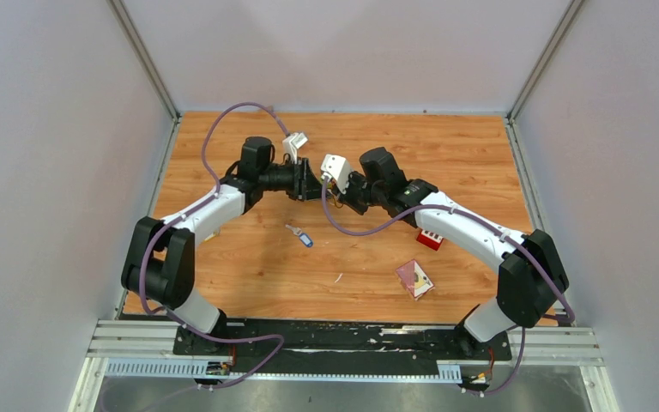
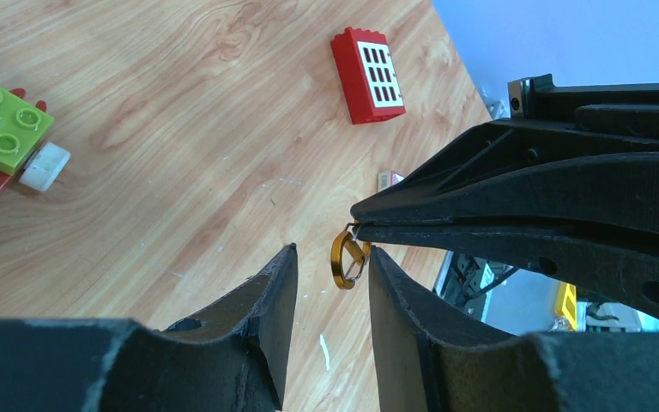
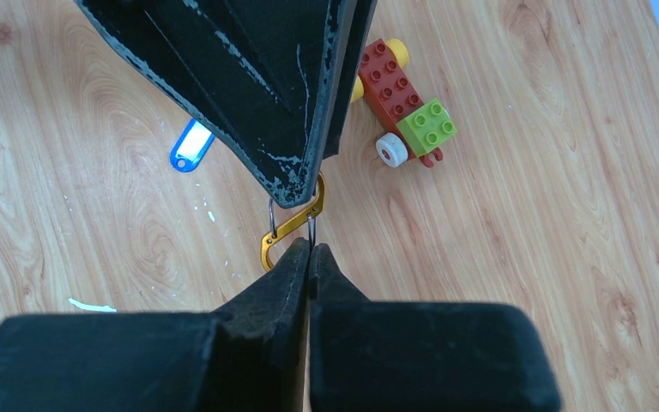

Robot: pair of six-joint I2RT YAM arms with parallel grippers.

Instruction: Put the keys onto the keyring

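The small gold keyring hangs in the air above the table's middle. My right gripper is shut on a thin wire link of the keyring. My left gripper faces it with its jaws open and the keyring between its fingertips, close against the right-hand finger. From above, the two grippers meet tip to tip, left gripper against right gripper. A key with a blue head lies on the wood below them, and the same blue key shows in the right wrist view.
A red block with a white grid lies on the table near the right arm, the same red block from above. A red-and-green toy car stands under the grippers. A small pinkish card lies front right.
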